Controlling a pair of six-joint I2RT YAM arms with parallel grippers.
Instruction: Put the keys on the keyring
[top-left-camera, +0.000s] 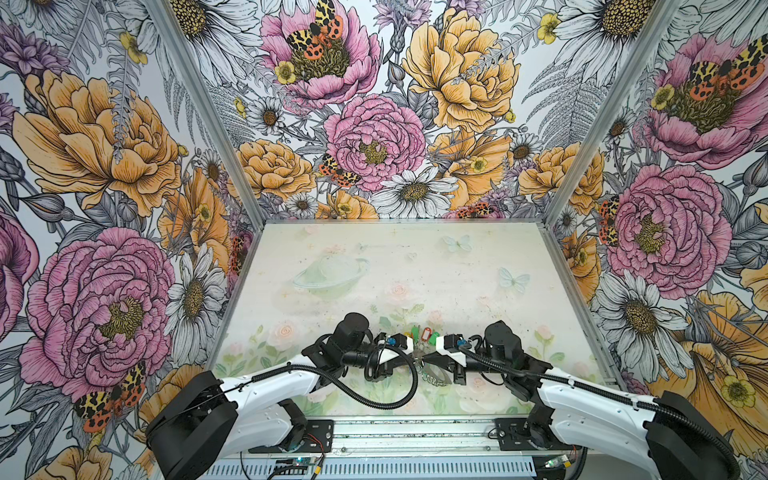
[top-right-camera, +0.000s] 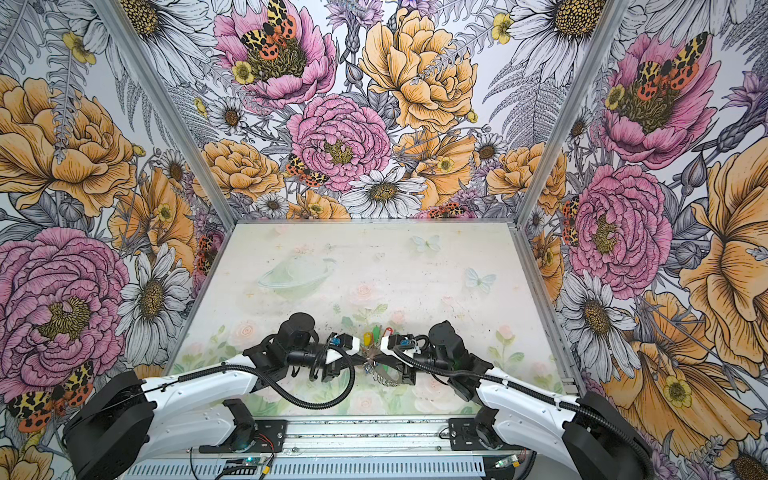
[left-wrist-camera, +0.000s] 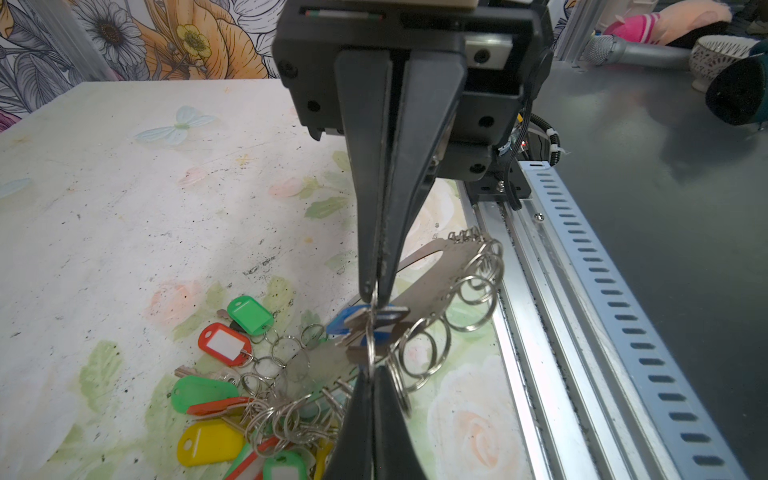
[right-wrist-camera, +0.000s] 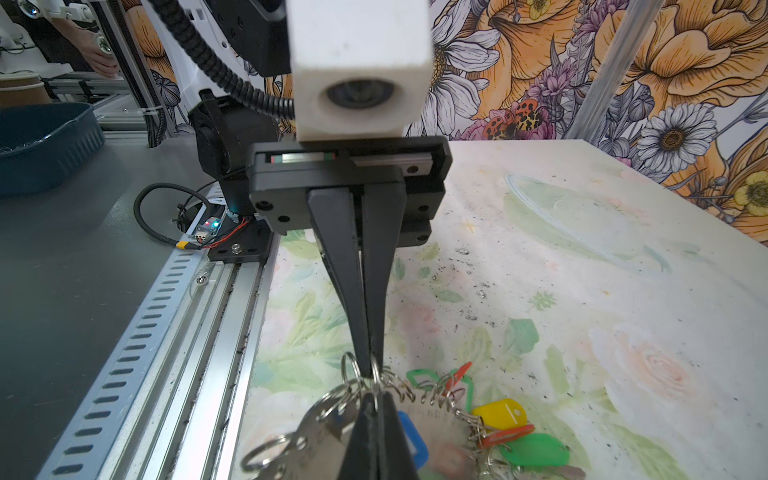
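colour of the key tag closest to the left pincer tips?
Blue key tag; it shows best in the left wrist view.

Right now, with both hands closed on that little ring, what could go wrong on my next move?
1. The left hand and right hand pinch one thin silver ring tip to tip; pulling apart may slip it and drop the blue tag.
2. The keyring is close to the rail; a jerk could swing it there.
3. The tangled rings of the loose tags may drag along.
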